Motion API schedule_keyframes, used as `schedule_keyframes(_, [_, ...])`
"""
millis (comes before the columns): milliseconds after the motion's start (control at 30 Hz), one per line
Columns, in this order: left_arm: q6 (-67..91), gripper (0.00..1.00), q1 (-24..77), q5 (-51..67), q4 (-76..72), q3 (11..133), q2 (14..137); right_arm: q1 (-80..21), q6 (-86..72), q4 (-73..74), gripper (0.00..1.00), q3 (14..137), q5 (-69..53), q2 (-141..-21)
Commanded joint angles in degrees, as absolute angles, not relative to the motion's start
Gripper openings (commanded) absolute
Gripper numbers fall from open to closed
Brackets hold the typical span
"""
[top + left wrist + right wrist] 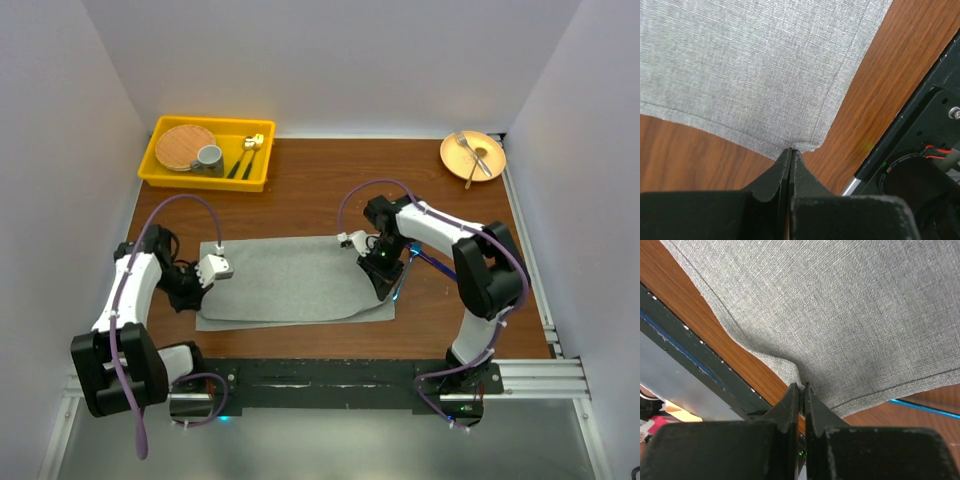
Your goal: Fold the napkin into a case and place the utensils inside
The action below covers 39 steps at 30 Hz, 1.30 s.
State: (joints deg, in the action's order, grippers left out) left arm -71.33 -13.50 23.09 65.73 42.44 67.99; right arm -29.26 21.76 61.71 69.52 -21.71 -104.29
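Note:
The grey napkin (pixel 290 280) lies folded in two on the wooden table between the arms. My left gripper (pixel 197 300) is shut on the hem at its near-left corner (pixel 812 145), where the cloth lies flat; the fingertips (pixel 790 150) meet on the edge. My right gripper (pixel 385 288) is shut on the near-right part of the napkin (pixel 840 315), and the cloth puckers up into its jaws (pixel 801 386). A slim blue piece of the utensils (pixel 432 262) shows under the right arm, and again as a blue strip (pixel 925 408) beyond the napkin's edge. A dark blue one also shows under that arm.
A yellow tray (pixel 160 172) at the back left holds a wooden plate, a grey cup (pixel 209 156) and dark-handled gold cutlery (pixel 246 158). An orange plate (pixel 450 150) with a silver fork (pixel 470 147) sits at the back right. A black rail (pixel 330 380) runs along the near edge.

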Motion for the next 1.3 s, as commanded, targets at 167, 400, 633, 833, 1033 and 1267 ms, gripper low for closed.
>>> schedule_keyframes(167, [-74.4, 0.0, -14.0, 23.8, 70.0, 43.7, 64.7, -29.4, 24.1, 64.9, 0.0, 70.8, -20.6, -99.9])
schedule_keyframes(400, [-73.8, 0.0, -13.9, 22.9, 66.8, 41.0, 66.1, -29.5, 23.9, 62.7, 0.0, 69.5, -20.8, -102.5])
schedule_keyframes(633, [-73.4, 0.0, -13.9, 21.7, 63.9, 38.4, 67.1, -29.6, 24.6, 62.5, 0.09, 69.8, -21.5, -104.1])
schedule_keyframes(833, [-72.7, 0.45, -14.2, 24.8, 67.1, 45.2, 66.0, -29.4, 26.6, 68.6, 0.53, 77.0, -23.3, -101.1])
schedule_keyframes(1033, [-69.4, 0.48, -14.2, 30.8, 68.7, 51.5, 66.7, -28.9, 27.0, 69.5, 0.51, 81.0, -21.7, -100.7])
schedule_keyframes(1267, [-65.7, 0.44, -14.1, 30.9, 62.7, 45.0, 67.2, -29.1, 25.1, 63.2, 0.36, 75.6, -21.4, -104.1])
